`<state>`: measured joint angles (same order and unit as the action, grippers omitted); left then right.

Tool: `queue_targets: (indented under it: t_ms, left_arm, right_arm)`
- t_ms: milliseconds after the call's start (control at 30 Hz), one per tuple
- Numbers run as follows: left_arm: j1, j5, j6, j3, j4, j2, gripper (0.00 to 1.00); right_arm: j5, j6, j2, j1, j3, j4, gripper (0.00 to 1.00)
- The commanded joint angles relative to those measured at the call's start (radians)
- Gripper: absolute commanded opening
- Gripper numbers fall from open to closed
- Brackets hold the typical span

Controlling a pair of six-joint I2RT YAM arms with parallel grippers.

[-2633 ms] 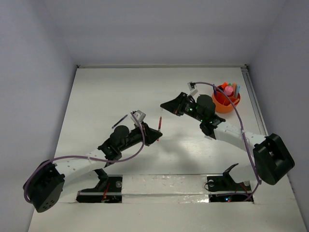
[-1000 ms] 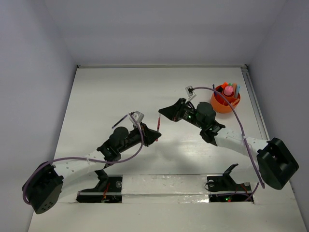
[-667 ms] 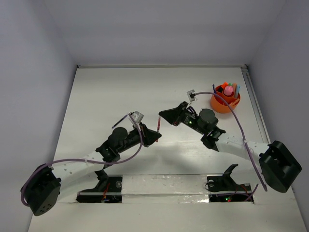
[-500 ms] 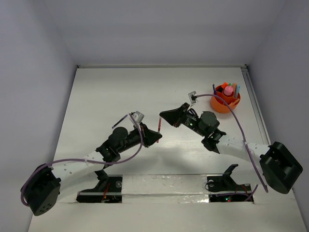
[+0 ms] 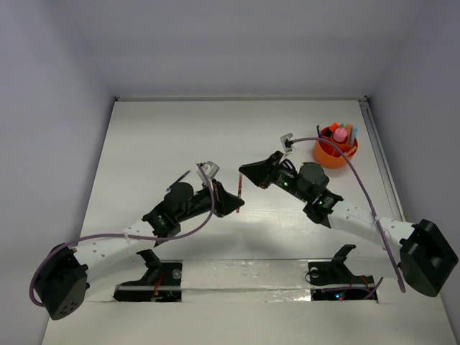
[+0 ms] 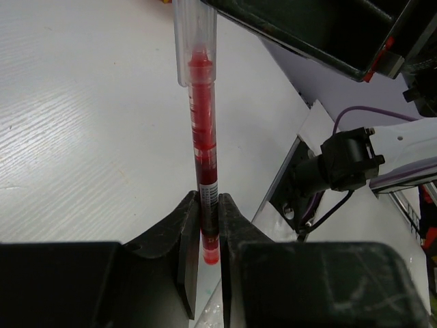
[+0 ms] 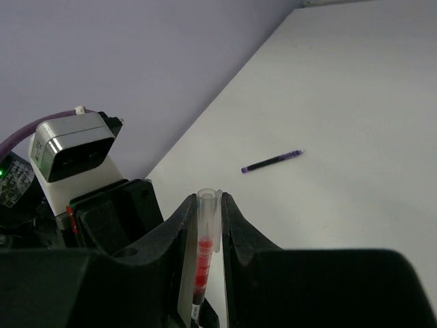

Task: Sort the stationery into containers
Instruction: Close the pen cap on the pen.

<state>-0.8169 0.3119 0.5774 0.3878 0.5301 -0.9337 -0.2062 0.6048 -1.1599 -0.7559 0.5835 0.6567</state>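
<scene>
While clamping thin red plastic pen (image 6: 203,130) in left gripper (image 6: 205,208) and right gripper (image 7: 209,205): loosen right first, then carry to round orange plastic cup (image 5: 324,159).

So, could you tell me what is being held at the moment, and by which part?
The red pen: left gripper clamps its tail end, right gripper appears closed on its clear cap.

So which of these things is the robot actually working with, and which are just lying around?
Part of the job:
- red pen, clamped in the left gripper, its clear-capped end between the fingers of the right gripper
- dark pen lying on the table
- orange holder, with colourful pieces in it

Just there:
- purple cables
- black bracket
</scene>
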Motion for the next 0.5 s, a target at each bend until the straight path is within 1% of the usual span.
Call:
queue_targets:
  t_ms: [0, 233, 367, 467]
  left_arm:
    - [0.012, -0.01, 0.004, 0.118, 0.14, 0.019, 0.0]
    - [0.012, -0.062, -0.034, 0.169, 0.079, 0.035, 0.0]
    - [0.012, -0.088, -0.071, 0.181, 0.048, 0.05, 0.0]
    - [0.012, -0.091, -0.077, 0.177, 0.051, 0.059, 0.0]
  right_arm:
    - [-0.102, -0.068, -0.009, -0.039, 0.012, -0.328, 0.0]
    - [-0.176, -0.016, 0.003, -0.039, -0.046, -0.351, 0.0]
    - [-0.298, 0.041, -0.01, -0.039, -0.066, -0.345, 0.0]
    - [-0.346, 0.061, -0.017, -0.039, -0.074, -0.336, 0.0]
